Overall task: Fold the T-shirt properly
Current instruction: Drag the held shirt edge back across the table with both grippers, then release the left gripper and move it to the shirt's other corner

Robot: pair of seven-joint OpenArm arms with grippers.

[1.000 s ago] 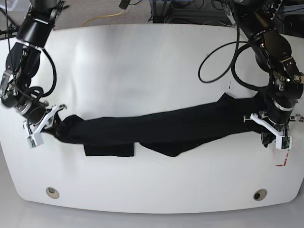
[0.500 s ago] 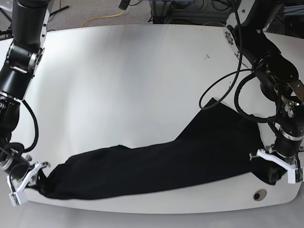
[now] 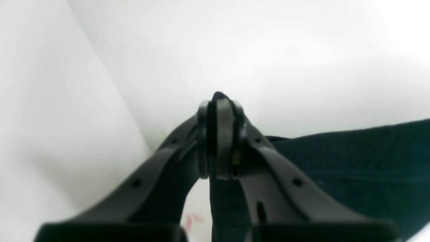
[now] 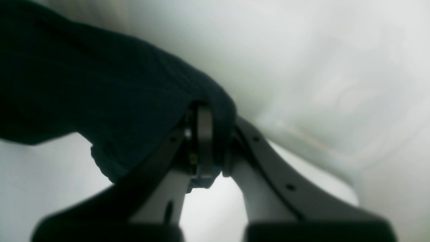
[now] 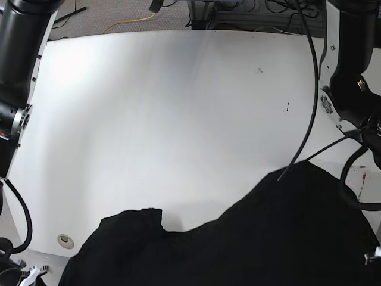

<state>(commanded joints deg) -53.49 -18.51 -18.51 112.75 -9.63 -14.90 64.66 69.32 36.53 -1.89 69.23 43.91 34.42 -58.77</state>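
Note:
The black T-shirt (image 5: 280,232) covers the front of the white table (image 5: 166,107), stretched from the lower left to the right edge; its graphic is hidden. In the left wrist view my left gripper (image 3: 220,134) is shut on a pinch of the T-shirt (image 3: 352,164), which trails off to the right. My right gripper (image 4: 205,141) is shut on a bunched fold of the T-shirt (image 4: 100,90) in the right wrist view. In the base view only a white finger part of the right gripper (image 5: 30,276) shows, at the bottom left corner, and a bit of the left gripper (image 5: 371,257) at the bottom right.
A round grommet hole (image 5: 66,241) sits near the table's front left. A red mark (image 5: 362,176) lies by the right edge. Black cables (image 5: 309,101) hang from the arm on the right. A yellow cable (image 5: 128,22) lies on the floor behind the table.
Both grippers have moved toward the table's front edge, almost out of the base view. The T-shirt has come with them and now spreads much wider across the front of the frame.

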